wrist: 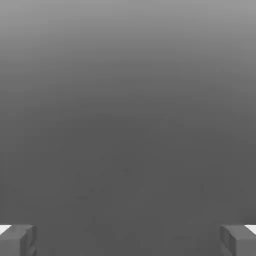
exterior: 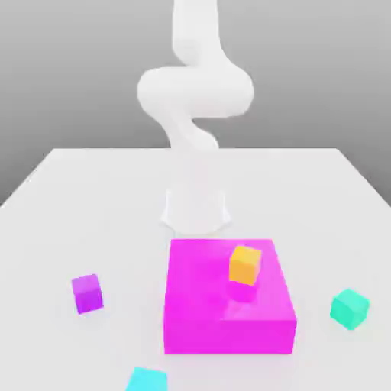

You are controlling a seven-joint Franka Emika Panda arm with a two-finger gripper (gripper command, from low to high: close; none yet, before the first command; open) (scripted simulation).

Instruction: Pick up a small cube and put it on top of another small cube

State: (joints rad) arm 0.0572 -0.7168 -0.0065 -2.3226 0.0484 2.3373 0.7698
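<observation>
The tool [wrist: 128, 240] is hanging with fingers spread wide apart as the green-teal cube [exterior: 350, 308] is sitting on the white worktop [exterior: 76, 198], well apart from the orange-yellow cube [exterior: 245, 264] resting atop the magenta block [exterior: 198, 321].

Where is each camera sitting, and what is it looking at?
Exterior view: off the arm, looking down at the white table, facing the white robot arm behind the big magenta block.
Hand view: on the hand, facing plain grey; two grey fingers stand wide apart.
Shared: only parts of the same robot.
</observation>
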